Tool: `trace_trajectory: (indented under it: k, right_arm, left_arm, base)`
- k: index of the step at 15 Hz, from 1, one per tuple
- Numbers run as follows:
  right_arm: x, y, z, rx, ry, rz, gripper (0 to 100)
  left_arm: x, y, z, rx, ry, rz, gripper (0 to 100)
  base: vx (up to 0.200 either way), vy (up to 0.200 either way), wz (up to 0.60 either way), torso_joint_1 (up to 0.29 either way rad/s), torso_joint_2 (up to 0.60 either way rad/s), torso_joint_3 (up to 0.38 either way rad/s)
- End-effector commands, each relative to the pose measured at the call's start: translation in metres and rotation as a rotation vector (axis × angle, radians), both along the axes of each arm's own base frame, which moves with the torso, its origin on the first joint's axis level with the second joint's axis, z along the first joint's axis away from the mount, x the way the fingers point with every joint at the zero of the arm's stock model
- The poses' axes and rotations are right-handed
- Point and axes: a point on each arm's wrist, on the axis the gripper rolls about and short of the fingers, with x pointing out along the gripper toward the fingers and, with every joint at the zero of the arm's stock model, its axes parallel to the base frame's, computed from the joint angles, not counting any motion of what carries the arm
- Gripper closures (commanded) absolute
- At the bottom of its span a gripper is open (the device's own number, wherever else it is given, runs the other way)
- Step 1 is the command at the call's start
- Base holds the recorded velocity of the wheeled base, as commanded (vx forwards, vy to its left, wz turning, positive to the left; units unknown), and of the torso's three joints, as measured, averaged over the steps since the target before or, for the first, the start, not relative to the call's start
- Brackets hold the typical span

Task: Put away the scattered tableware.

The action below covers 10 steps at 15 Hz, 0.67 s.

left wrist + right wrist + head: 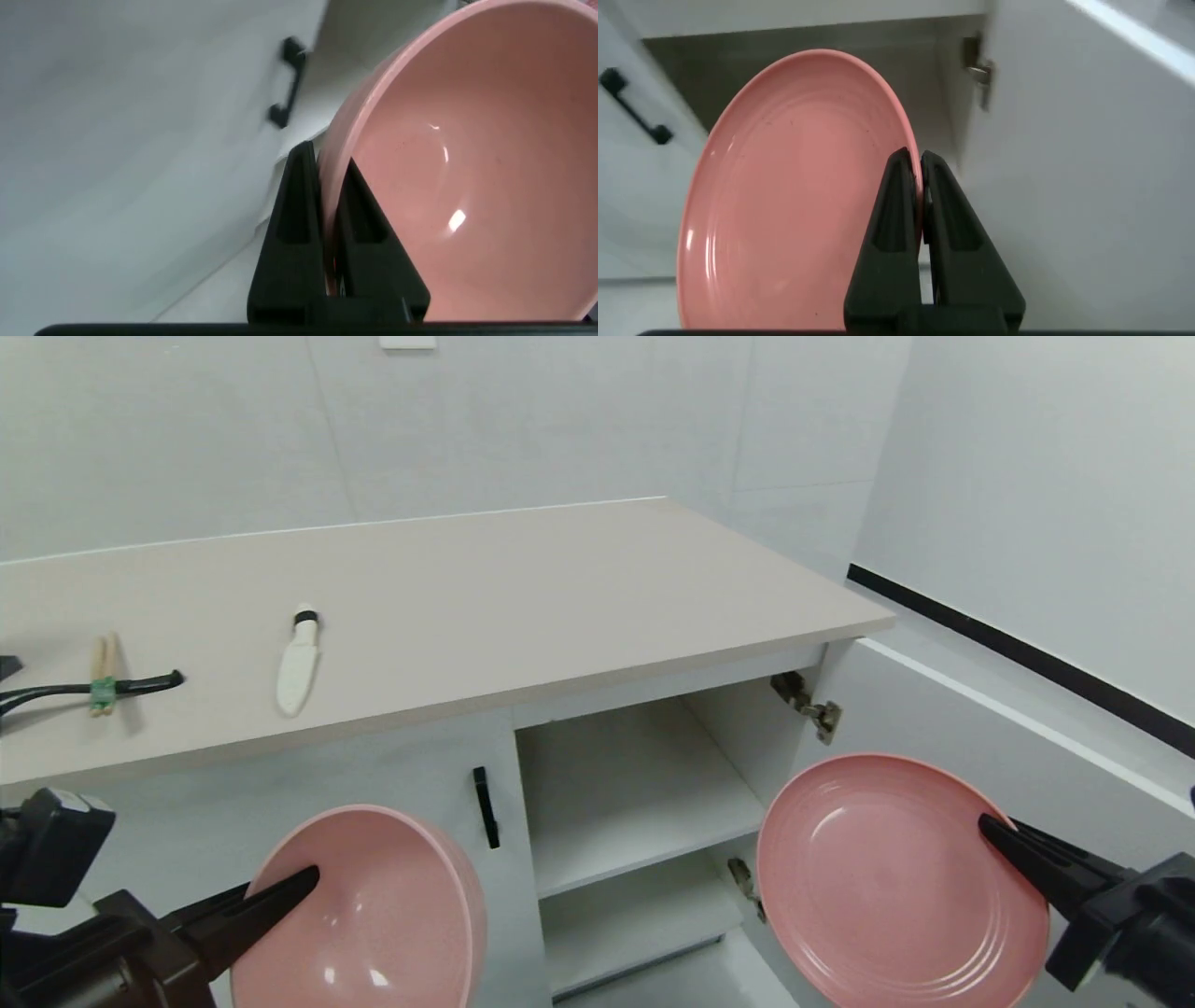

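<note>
Closest in, low on our left: left fingers (297, 885) (308, 187) are pinching the rim of the pink bowl (383, 915) (467, 187), one finger inside and one outside. The bowl is off the tabletop, tilted on edge, its hollow facing up and toward us, in front of the closed cupboard door (308, 784).

Above and beyond the left fingers, on the tabletop (523, 588): a pair of wooden chopsticks (103, 658) lies far left, with a black cable (140, 684) crossing them at a green piece. Just right of that, apart from the chopsticks, lies a white utensil (298, 663) with a black band near its far end. We can't tell if it's a knife or a paddle.

Between the two sets of fingers: a black handle (485, 807) (285, 84) on the closed door, then the open cupboard bay with a white shelf (635, 803) and a lower level under it. A metal hinge (808, 705) (976, 70) sits at the bay's upper right, and the open door (980, 737) swings out to the right.

Low on our right: right fingers (1004, 835) (898, 187) are pinching the rim of the pink plate (887, 877) (794, 187). The plate is held nearly on edge, its ringed face toward us, in front of the open door and just right of the bay.
</note>
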Motion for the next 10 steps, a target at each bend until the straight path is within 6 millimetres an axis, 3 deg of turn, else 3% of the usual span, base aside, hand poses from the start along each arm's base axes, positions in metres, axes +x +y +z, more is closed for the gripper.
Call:
trace_trajectory:
  k: [1, 4, 10]
  right_arm:
    - [-0.0006, -0.0002, 0.0005, 0.002, -0.003, 0.000, 100]
    - [-0.0008, -0.0004, -0.0007, -0.005, 0.007, 0.001, 100]
    - [-0.0017, -0.0009, -0.0002, -0.002, 0.005, 0.000, 100]
  left_arm:
    - [0.0001, -0.0001, -0.0001, 0.001, 0.000, -0.001, 100]
    - [0.0003, -0.0002, 0.0003, 0.000, -0.001, -0.001, 100]
    - [0.0001, -0.0001, 0.0008, -0.002, -0.005, -0.001, 100]
  base:
    - [0.000, 0.000, 0.00, 0.000, 0.00, 0.000]
    - [0.000, 0.000, 0.00, -0.007, 0.03, 0.024]
    - [0.000, 0.000, 0.00, -0.054, 0.30, 0.244]
